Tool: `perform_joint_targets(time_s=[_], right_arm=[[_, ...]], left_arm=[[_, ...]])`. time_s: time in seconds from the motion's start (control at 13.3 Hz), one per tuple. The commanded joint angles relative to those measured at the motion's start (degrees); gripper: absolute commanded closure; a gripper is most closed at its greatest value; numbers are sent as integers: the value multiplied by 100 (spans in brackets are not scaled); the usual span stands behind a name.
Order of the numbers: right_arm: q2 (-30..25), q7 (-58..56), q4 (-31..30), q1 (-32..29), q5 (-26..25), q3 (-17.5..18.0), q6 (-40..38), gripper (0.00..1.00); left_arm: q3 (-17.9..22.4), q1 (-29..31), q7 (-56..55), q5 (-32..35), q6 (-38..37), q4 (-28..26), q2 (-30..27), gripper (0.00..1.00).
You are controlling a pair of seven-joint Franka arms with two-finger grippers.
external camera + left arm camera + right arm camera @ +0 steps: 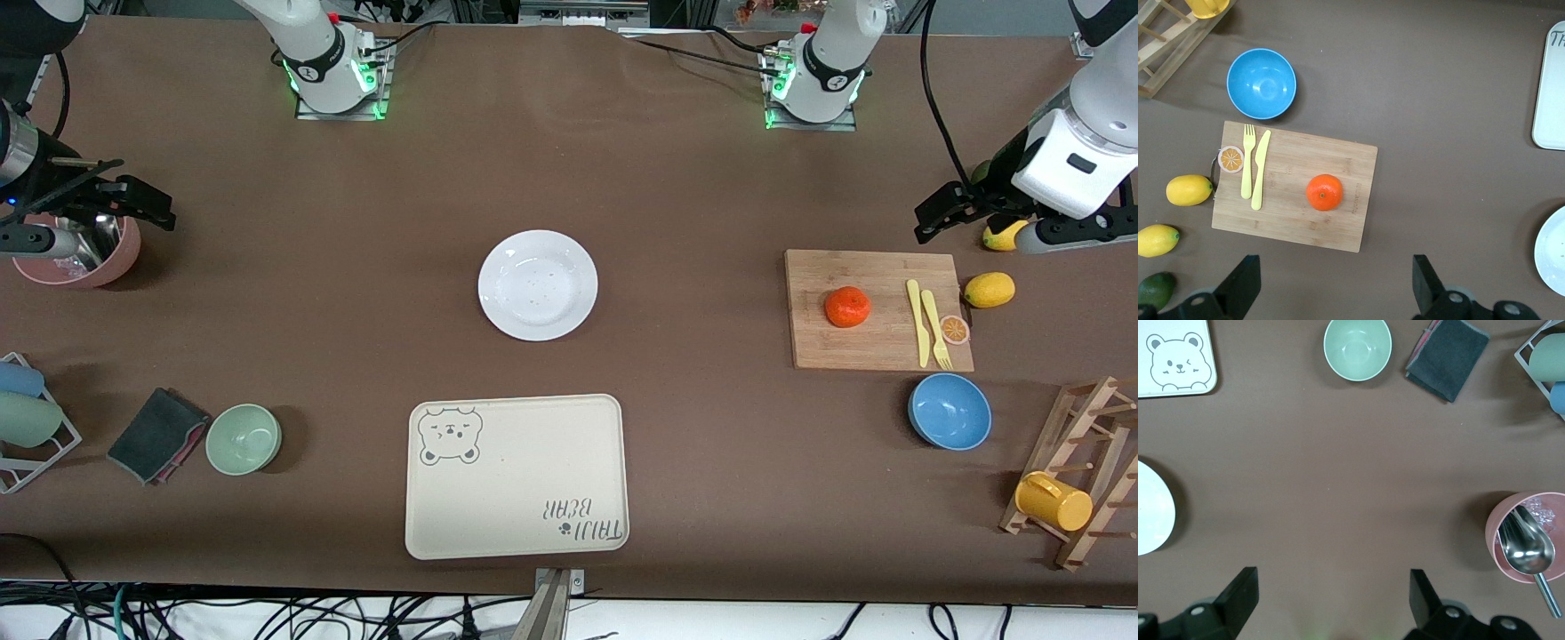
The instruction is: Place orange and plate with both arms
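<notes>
Orange [847,307]: seated on the cutting board [876,351].
Plate [538,284]: mid-table.
Left gripper [1331,287], right gripper [1331,603]: 2 jaw pairs spread wide, nothing held (both raised).
Risk: orange may be rolled off by an off-centre pinch.

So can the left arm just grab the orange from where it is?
Probably yes. The orange sits on the cutting board, apart from the fork and knife, and the left end effector hangs open with nothing between them.
</notes>
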Motion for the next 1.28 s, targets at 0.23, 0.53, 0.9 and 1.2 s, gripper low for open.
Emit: perform_joint_targets(time_s=[0.23, 0.53, 0.9, 1.2], right_arm=[[-56, 98, -54, 27, -19, 12, -40, 0], [-56, 98, -54, 27, -19, 12, -40, 0], [-56, 80, -63, 27, -19, 12, -40, 0], [-56, 80, -63, 27, -19, 12, -40, 0]], left_arm=[[36, -29, 92, -95, -25, -8, -48, 0], [36, -29, 92, -95, -34, -8, -48, 0], [36, -29, 92, -95, -34, -8, -48, 0], [36, -29, 92, -95, -95, -8, -48, 0]])
